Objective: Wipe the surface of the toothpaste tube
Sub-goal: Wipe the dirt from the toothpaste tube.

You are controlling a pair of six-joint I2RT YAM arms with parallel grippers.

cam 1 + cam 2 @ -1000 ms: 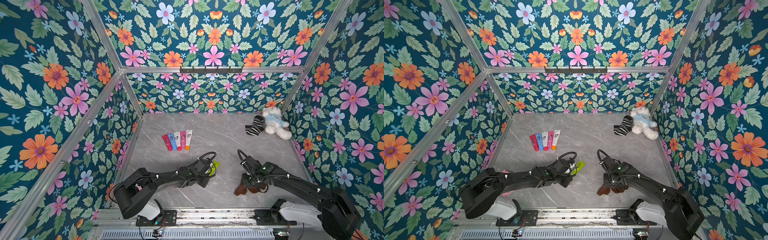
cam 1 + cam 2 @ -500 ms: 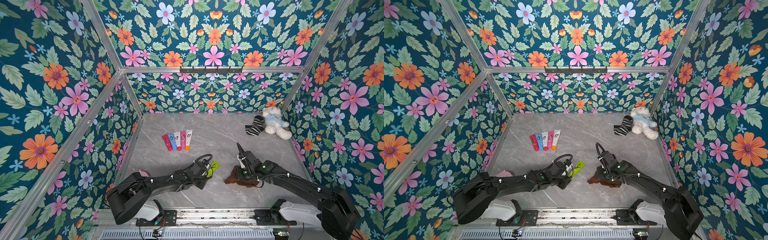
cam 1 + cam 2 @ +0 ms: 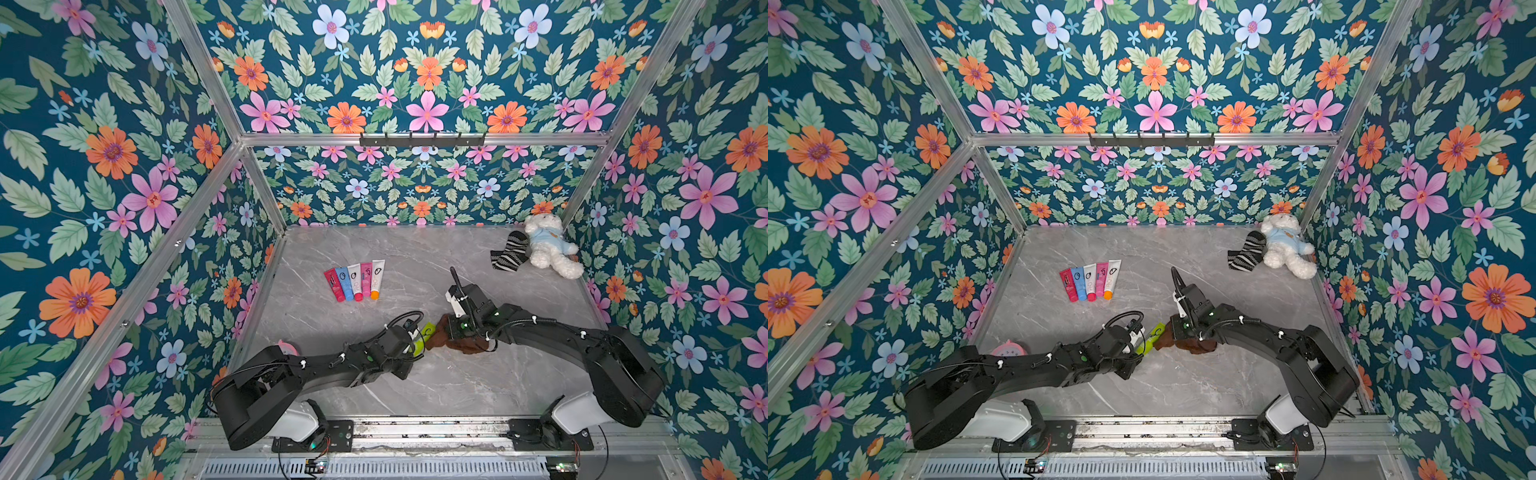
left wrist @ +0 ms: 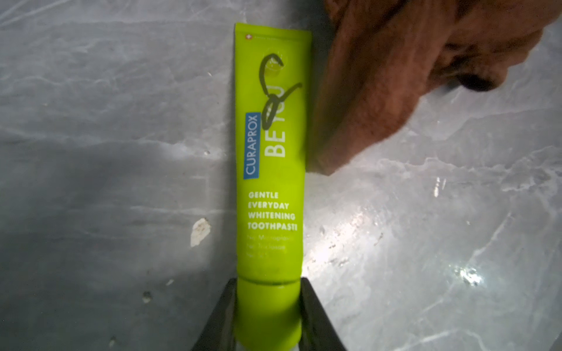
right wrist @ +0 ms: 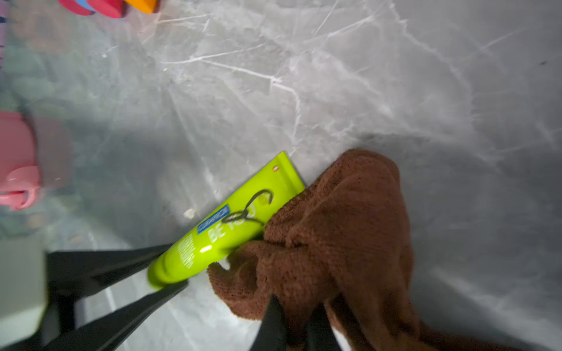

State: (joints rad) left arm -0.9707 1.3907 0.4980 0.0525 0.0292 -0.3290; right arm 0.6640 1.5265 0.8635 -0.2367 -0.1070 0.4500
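My right gripper (image 5: 296,304) pinches the brown cloth (image 5: 343,228), now touching the green toothpaste tube (image 4: 270,188); a second ago they were well apart. My left gripper (image 4: 268,285) clamps the tube's cap end, front-centre on the table (image 4: 106,121). Print: "CURAPROX", "BE YOU" under black scrawl, "GENTLE EVERYDAY WHITENING TOOTHPASTE".

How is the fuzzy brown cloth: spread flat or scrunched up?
Scrunched up. The fuzzy brown cloth is bunched in folds, pinched by the right gripper, touching the lime-green plastic toothpaste tube.
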